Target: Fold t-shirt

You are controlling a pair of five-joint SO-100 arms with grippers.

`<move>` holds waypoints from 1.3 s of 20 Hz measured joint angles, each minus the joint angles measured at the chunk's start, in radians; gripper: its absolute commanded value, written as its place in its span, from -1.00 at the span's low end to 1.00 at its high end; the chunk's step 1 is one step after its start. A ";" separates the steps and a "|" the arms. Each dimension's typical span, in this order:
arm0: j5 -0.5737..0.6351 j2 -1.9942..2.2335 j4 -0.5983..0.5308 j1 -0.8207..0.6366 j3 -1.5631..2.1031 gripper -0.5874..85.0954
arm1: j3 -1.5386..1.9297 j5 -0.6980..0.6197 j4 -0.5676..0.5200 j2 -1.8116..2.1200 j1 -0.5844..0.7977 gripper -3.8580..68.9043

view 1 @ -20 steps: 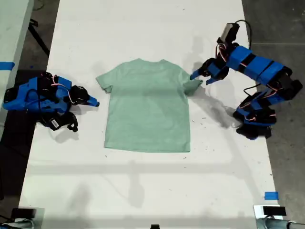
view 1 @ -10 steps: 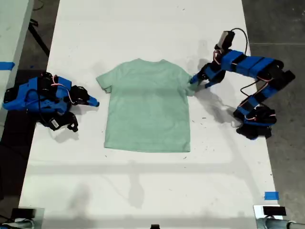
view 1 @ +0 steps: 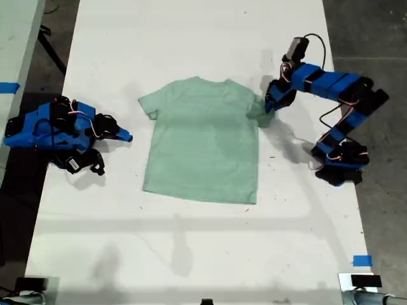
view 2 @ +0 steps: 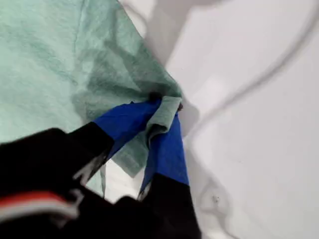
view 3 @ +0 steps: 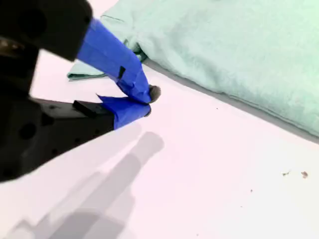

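The pale mint-green t-shirt point(view 1: 202, 147) lies flat on the white table point(view 1: 191, 254), round neck toward the far edge. My first gripper point(view 1: 269, 109) is at the sleeve on the exterior view's right and is shut on that sleeve's bunched hem. The first wrist view shows cloth point(view 2: 50, 64) pinched between the blue fingers of my first gripper point(view 2: 164, 113). My second gripper point(view 1: 126, 135) lies low on the table at the exterior view's left, a little apart from the other sleeve. In the second wrist view my second gripper point(view 3: 144, 102) is shut on nothing, short of the shirt point(view 3: 239, 50).
Blue tape marks sit near the table's front corner at the exterior view's right point(view 1: 361, 260) and on a side surface at its left point(view 1: 7, 87). Dark floor borders the table on both sides. A camera and cable ride on the first arm point(view 1: 296, 49).
My first gripper moved in onto the sleeve, shut on it and pulled; the whole t-shirt shifted toward the exterior view's right. The second arm stayed still.
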 measured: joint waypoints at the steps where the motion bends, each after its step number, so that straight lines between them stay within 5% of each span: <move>1: 0.000 0.000 0.000 0.000 0.000 -0.99 | -0.018 -0.008 0.034 0.000 0.000 -0.92; 12: 0.000 0.000 0.000 0.000 0.000 -0.99 | -0.468 -0.052 0.583 0.011 -0.028 -0.92; 26: 0.000 0.000 0.000 0.000 0.000 -0.99 | -1.158 0.084 0.512 -0.469 -0.284 -0.92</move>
